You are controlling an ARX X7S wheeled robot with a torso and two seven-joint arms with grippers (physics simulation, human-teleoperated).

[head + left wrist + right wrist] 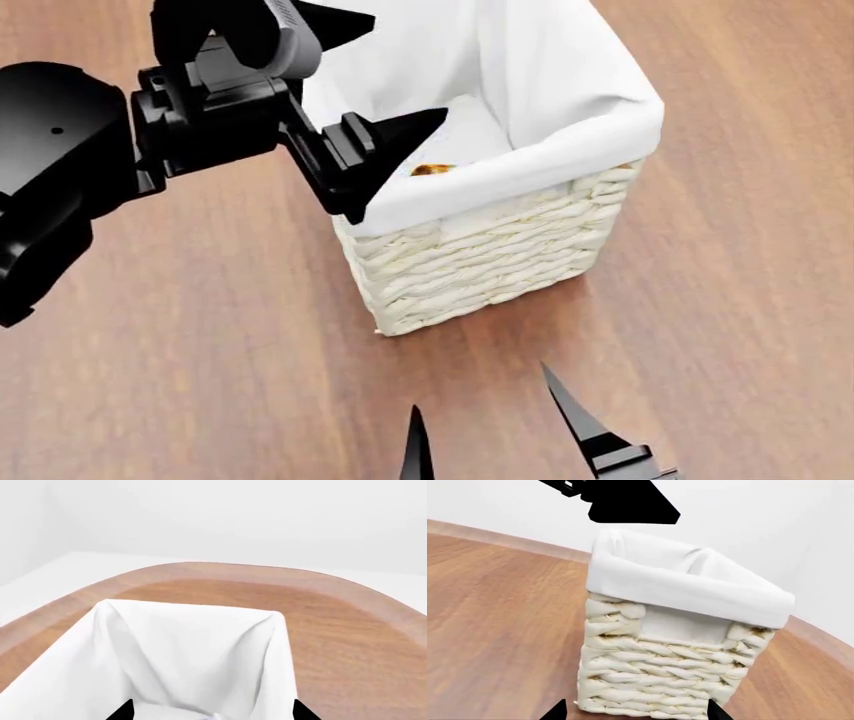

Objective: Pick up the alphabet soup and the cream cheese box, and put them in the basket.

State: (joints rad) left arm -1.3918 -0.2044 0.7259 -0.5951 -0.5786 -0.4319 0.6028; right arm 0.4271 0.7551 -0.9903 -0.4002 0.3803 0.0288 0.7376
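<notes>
Left wrist: you are hovering over the basket (193,650), jaws released and empty. Head: something orange-brown, probably the soup (430,170), is lying inside (cheese box unseen). Right wrist: your right gripper (487,435) is waiting spread beside the basket, so look for the box next.

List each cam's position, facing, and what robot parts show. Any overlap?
Head: high, looking down at the basket on the wooden table; left gripper over its rim, right gripper tips at bottom edge.
Left wrist: above the basket, looking into its white lining; finger tips only.
Right wrist: low, facing the basket side; fingers visible, left gripper above.
Shared: basket in all three.
</notes>
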